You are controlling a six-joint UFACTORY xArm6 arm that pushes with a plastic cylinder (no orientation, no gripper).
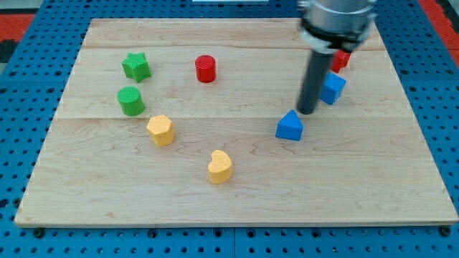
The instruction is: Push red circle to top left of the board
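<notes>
While upright, my tip (307, 112) — just above blue triangle (290, 126), far from red circle (206, 69)

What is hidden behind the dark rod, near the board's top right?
Behind the rod a red block shows partly; its shape is covered. A blue block sits beside my tip, above the blue triangle.

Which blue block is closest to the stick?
The blue triangle: my tip sits just above its right corner. The other blue block lies farther up, on the rod's right side.
</notes>
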